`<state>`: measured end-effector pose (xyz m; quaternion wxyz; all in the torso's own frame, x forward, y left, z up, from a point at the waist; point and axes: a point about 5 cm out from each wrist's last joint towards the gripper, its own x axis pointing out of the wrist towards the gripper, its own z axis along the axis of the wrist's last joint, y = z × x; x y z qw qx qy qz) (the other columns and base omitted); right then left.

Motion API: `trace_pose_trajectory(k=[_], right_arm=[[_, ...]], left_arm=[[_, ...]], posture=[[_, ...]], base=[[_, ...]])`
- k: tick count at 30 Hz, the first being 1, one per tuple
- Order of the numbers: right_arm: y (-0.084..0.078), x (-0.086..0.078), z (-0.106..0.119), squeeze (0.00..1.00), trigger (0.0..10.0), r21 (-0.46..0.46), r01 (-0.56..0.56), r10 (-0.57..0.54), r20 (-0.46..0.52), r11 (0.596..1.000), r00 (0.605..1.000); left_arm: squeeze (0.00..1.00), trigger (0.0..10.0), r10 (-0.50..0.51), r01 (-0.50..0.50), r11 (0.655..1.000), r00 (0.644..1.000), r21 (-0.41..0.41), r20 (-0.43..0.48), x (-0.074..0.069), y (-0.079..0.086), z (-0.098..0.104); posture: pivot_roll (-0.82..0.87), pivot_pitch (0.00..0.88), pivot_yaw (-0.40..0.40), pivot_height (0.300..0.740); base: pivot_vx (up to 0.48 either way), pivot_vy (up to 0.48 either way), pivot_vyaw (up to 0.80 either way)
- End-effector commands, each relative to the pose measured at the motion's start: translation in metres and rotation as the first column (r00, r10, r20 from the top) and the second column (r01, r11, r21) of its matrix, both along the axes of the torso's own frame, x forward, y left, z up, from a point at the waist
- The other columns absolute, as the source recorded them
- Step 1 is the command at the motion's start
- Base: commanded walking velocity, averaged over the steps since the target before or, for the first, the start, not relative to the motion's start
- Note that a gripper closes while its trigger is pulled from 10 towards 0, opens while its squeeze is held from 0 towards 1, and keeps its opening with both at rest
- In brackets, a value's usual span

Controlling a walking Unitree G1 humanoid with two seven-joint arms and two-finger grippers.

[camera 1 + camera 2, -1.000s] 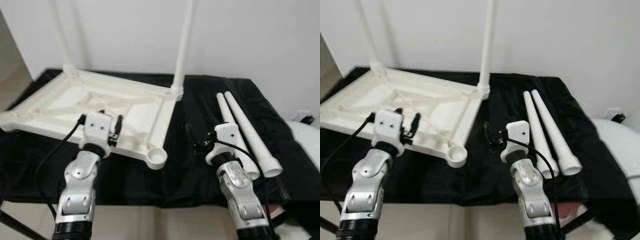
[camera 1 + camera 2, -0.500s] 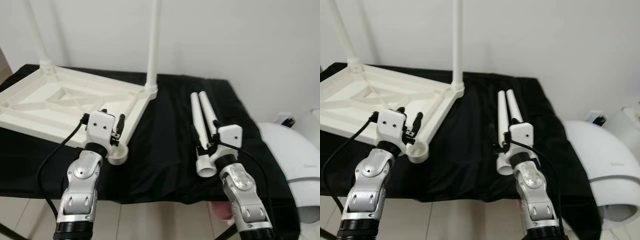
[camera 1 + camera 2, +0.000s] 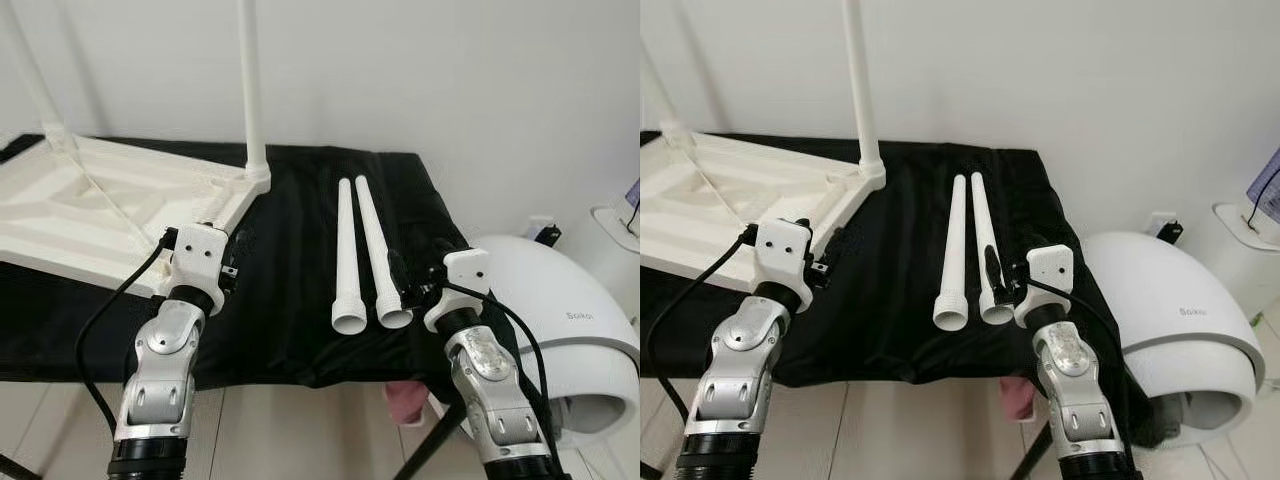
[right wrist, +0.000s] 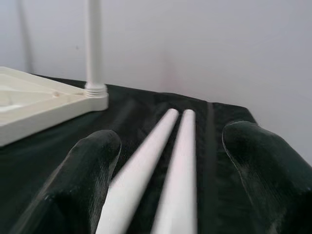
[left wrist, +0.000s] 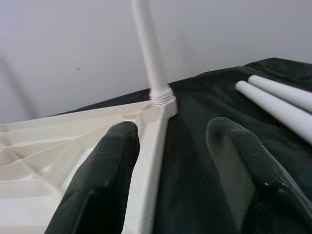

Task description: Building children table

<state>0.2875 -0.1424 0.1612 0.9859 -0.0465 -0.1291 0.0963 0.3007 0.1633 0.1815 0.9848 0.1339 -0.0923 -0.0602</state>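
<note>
An upturned white plastic tabletop (image 3: pixel 100 215) is lying on a black cloth (image 3: pixel 900 290) that is covering a work surface against a pale wall, and everything here is placed relative to that tabletop. Two legs are standing upright in its far corners, one of them, the fitted leg (image 3: pixel 250 90), rising from the corner nearest the loose parts. Well apart from the tabletop, on the robot's right side, two loose white legs (image 3: pixel 970 250) are lying side by side on the cloth, touching or nearly so, their wider open ends pointing toward the robot. The right gripper (image 4: pixel 170 161) is hovering just beside those wide ends with its two black fingers spread apart above the legs, gripping nothing. The left gripper (image 5: pixel 170 165) is hovering at the tabletop's near edge, its fingers also spread apart above the rim without clamping it. A rounded white appliance (image 3: pixel 1170 330) is sitting on the floor, farther out past the loose legs. The step in hand appears to be collecting a third leg; the next move likely calls for lowering the right gripper, closing on a single leg, then carrying it to an empty near corner socket.
</note>
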Motion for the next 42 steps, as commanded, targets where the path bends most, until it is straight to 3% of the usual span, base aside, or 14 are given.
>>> trace_pose_trajectory(k=[1, 17, 21, 24, 26, 27, 29, 33, 35, 36, 38, 40, 42], right_arm=[[0.005, -0.001, 0.001, 0.0, 10.0, 0.003, -0.014, 0.014, 0.005, 1.0, 1.0], [0.006, -0.001, 0.001, 0.0, 10.0, 0.0, -0.016, 0.016, 0.0, 1.0, 1.0], [0.007, 0.003, -0.003, 0.0, 10.0, -0.014, -0.001, 0.0, -0.056, 1.0, 0.998], [0.012, 0.026, 0.011, 0.0, 10.0, -0.063, 0.037, -0.044, -0.119, 0.997, 0.992], [0.012, 0.026, 0.011, 0.0, 10.0, -0.063, 0.037, -0.044, -0.119, 0.997, 0.992], [0.017, 0.036, 0.018, 0.0, 10.0, -0.028, 0.029, -0.033, -0.146, 0.999, 0.989], [0.028, 0.059, 0.025, 0.0, 10.0, 0.059, 0.041, -0.024, -0.26, 0.997, 0.965], [0.032, 0.066, 0.026, 0.0, 10.0, 0.093, 0.048, -0.017, -0.302, 0.994, 0.953], [0.042, 0.082, 0.026, 0.0, 10.0, 0.146, 0.079, -0.013, -0.411, 0.986, 0.912], [0.042, 0.082, 0.026, 0.0, 10.0, 0.146, 0.079, -0.013, -0.411, 0.986, 0.912], [0.046, 0.093, 0.02, 0.0, 10.0, 0.158, 0.133, -0.034, -0.514, 0.978, 0.857], [0.045, 0.097, 0.015, 0.0, 10.0, 0.161, 0.171, -0.047, -0.579, 0.972, 0.814], [0.045, 0.098, 0.013, 0.0, 10.0, 0.165, 0.183, -0.049, -0.599, 0.969, 0.799]], left_arm=[[0.0, 10.0, 0.076, -0.076, 0.997, 0.997, -0.016, 0.011, 0.0, 0.007, -0.001], [0.0, 10.0, 0.055, -0.055, 0.998, 0.998, -0.003, 0.008, -0.001, 0.004, -0.001], [0.0, 10.0, 0.05, -0.05, 0.999, 0.999, 0.0, 0.007, -0.001, 0.003, -0.001], [0.0, 10.0, -0.015, 0.015, 1.0, 1.0, 0.02, 0.012, 0.0, -0.001, 0.006], [0.0, 10.0, -0.015, 0.015, 1.0, 1.0, 0.02, 0.012, 0.0, -0.001, 0.006], [0.0, 10.0, -0.06, 0.059, 0.998, 0.998, 0.036, 0.018, -0.001, -0.005, 0.01], [0.0, 10.0, -0.165, 0.161, 0.983, 0.985, 0.083, 0.045, -0.002, -0.014, 0.026], [0.0, 10.0, -0.198, 0.192, 0.977, 0.979, 0.097, 0.056, -0.003, -0.017, 0.032], [0.0, 10.0, -0.268, 0.258, 0.959, 0.96, 0.114, 0.08, -0.007, -0.026, 0.046], [0.0, 10.0, -0.268, 0.258, 0.959, 0.96, 0.114, 0.08, -0.007, -0.026, 0.046], [0.0, 10.0, -0.352, 0.34, 0.932, 0.932, 0.125, 0.09, -0.018, -0.039, 0.055], [0.0, 10.0, -0.397, 0.385, 0.914, 0.913, 0.131, 0.088, -0.026, -0.046, 0.058], [0.0, 10.0, -0.407, 0.395, 0.909, 0.909, 0.132, 0.087, -0.027, -0.048, 0.058]], posture=[[0.05, 0.025, -0.039, 0.74], [0.05, 0.034, -0.037, 0.74], [0.05, 0.036, -0.037, 0.74], [0.03, 0.049, -0.031, 0.74], [0.03, 0.049, -0.031, 0.74], [0.03, 0.051, -0.032, 0.74], [0.03, 0.057, -0.036, 0.74], [0.04, 0.062, -0.041, 0.74], [0.04, 0.069, -0.054, 0.74], [0.04, 0.069, -0.054, 0.74], [0.05, 0.082, -0.073, 0.74], [0.05, 0.09, -0.084, 0.74], [0.05, 0.091, -0.087, 0.74]], base=[[0.0, 0.0, 0.0], [0.0, 0.0, 0.0], [0.0, 0.0, 0.0], [0.0, 0.0, 0.0], [0.0, 0.0, 0.0], [0.0, 0.0, 0.0], [0.0, 0.0, 0.0], [0.0, 0.0, 0.0], [0.0, 0.0, 0.0], [0.0, 0.0, 0.0], [0.0, 0.0, 0.0], [0.0, 0.0, 0.0], [0.0, 0.0, 0.0]])
